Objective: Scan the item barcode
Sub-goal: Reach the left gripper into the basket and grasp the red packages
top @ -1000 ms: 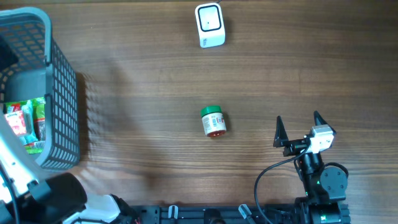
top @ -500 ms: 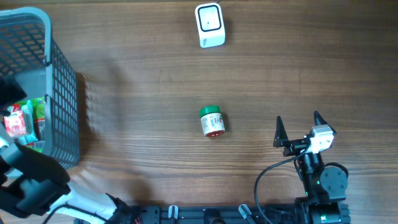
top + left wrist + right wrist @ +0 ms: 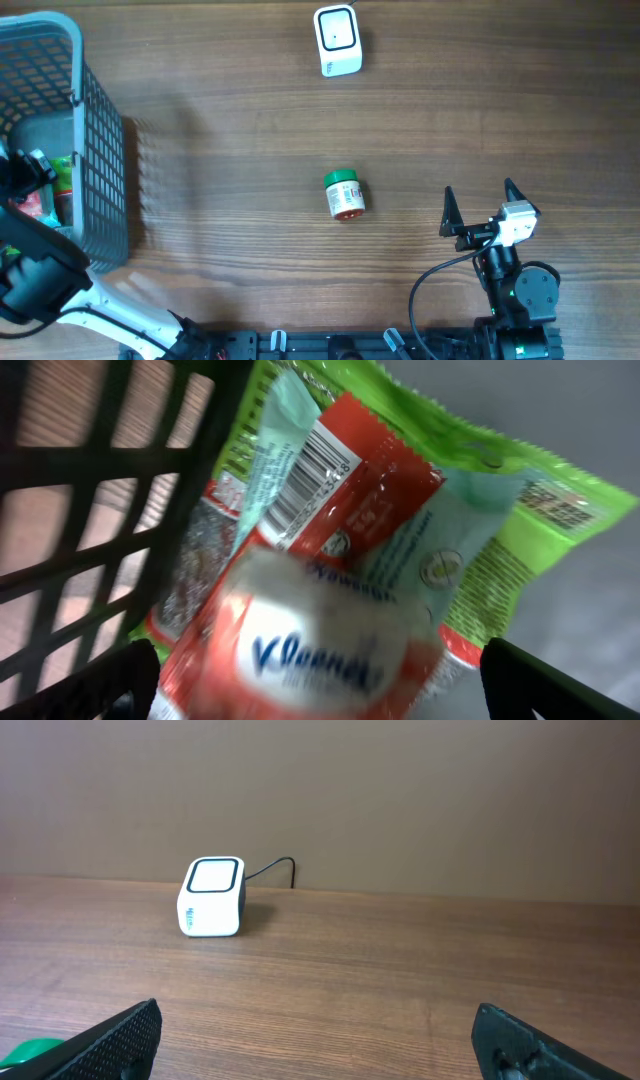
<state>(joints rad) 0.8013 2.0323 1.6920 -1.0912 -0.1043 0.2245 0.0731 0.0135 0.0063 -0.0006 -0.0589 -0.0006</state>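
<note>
basket: grey plastic lattice, upright at the left edge of the counter, partly cut off by the frame.
basket bars: dark and close up on the left of the left wrist view, wood showing through the gaps.
basket floor: solid plain grey.
counter: brown wood, grain running left-right.
shadow: basket's grid pattern on the counter, just right of the basket.
wall: plain tan-brown, behind the counter's far edge.
</note>
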